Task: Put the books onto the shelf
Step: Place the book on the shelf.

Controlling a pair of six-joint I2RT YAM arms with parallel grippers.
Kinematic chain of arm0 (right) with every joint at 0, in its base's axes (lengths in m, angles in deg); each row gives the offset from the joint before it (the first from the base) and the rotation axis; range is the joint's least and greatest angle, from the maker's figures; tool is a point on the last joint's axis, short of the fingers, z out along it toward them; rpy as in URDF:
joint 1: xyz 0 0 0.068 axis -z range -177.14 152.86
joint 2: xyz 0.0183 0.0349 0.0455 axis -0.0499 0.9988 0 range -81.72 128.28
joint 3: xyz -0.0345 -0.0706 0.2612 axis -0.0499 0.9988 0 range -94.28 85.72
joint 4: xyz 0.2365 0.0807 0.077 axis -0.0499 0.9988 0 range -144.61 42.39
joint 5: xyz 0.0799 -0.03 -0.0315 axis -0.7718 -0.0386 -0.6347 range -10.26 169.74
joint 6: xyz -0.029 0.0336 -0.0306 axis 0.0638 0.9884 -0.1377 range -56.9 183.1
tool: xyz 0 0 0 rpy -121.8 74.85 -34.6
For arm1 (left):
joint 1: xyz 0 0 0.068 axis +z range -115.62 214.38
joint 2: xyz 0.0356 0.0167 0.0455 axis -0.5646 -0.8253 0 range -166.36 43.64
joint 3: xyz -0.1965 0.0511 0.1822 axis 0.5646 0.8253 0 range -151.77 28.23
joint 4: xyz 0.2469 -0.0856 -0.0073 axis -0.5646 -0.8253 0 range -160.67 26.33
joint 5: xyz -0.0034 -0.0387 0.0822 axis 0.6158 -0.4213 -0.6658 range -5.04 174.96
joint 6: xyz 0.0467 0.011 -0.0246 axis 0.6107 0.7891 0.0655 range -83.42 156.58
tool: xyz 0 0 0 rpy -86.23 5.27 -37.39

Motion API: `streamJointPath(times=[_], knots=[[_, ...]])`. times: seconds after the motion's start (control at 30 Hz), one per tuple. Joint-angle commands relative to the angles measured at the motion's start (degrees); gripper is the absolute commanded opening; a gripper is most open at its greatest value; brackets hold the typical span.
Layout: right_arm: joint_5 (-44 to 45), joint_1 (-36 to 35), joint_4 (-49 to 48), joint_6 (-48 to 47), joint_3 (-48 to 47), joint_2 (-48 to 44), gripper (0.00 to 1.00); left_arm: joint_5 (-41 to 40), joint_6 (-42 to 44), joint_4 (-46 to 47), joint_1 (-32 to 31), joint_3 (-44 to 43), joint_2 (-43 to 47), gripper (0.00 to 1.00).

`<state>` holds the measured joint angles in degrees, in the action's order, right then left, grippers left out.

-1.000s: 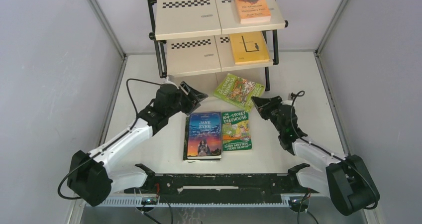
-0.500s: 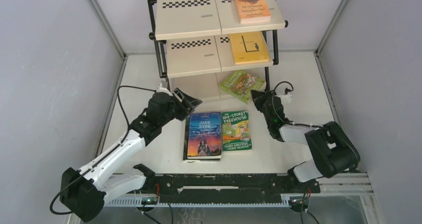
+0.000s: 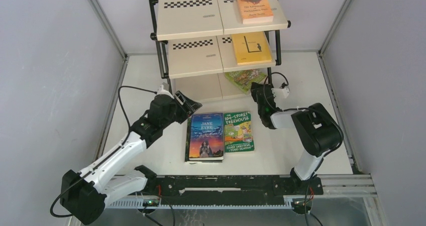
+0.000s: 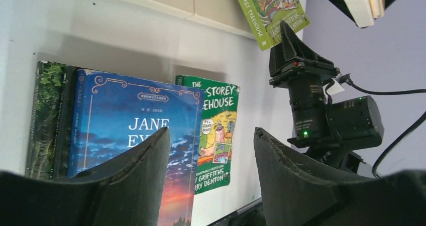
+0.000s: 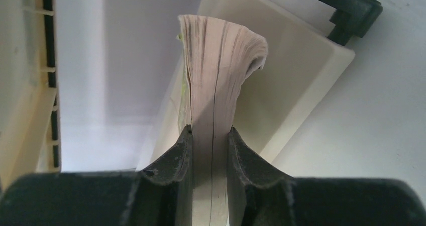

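Blue book [image 3: 206, 135] and green book [image 3: 238, 131] lay flat, side by side on the table [image 3: 145, 75]. Your left gripper [image 4: 211, 135] hung wide, empty, at the blue one's far corner. Your right gripper [image 5: 210, 135] pinched a second green book [image 3: 244, 79], partly over the shelf's [image 3: 193, 16] bottom board — yellow book [image 3: 251, 48] mid tier, orange book [image 3: 254, 6] on top.

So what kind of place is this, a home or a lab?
Probably a robot lab test cell: grey panels wall in a white table, the left arm and right arm are bolted to a rail at its near edge, and the shelf and books look like props.
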<state>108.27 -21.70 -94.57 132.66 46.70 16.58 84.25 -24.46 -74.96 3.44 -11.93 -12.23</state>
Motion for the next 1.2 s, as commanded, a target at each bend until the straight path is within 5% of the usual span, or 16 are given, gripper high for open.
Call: streamJointPath(times=[0.0,0.37,0.8,1.0,1.17], knots=[[7.06,-1.66,2.54,5.93,-5.62,0.95,0.0,-1.28,2.51,1.0,0.36,-1.48,-0.97,0.66],[13.88,-4.9,26.62,27.06,-12.81,5.27,0.0,-1.84,2.43,0.39,0.39,-2.06,-0.92,0.66],[9.85,-3.85,35.17,44.25,-15.56,9.61,0.0,-2.08,1.8,-1.47,0.44,-1.93,0.33,0.66],[6.19,-3.32,33.41,41.93,-16.08,10.48,0.47,-1.91,1.71,-2.2,0.53,-2.95,0.18,0.68],[4.64,-3.35,34.33,38.54,-16.02,8.97,0.6,-1.68,1.16,-2.64,0.53,-3.17,0.73,0.71]])
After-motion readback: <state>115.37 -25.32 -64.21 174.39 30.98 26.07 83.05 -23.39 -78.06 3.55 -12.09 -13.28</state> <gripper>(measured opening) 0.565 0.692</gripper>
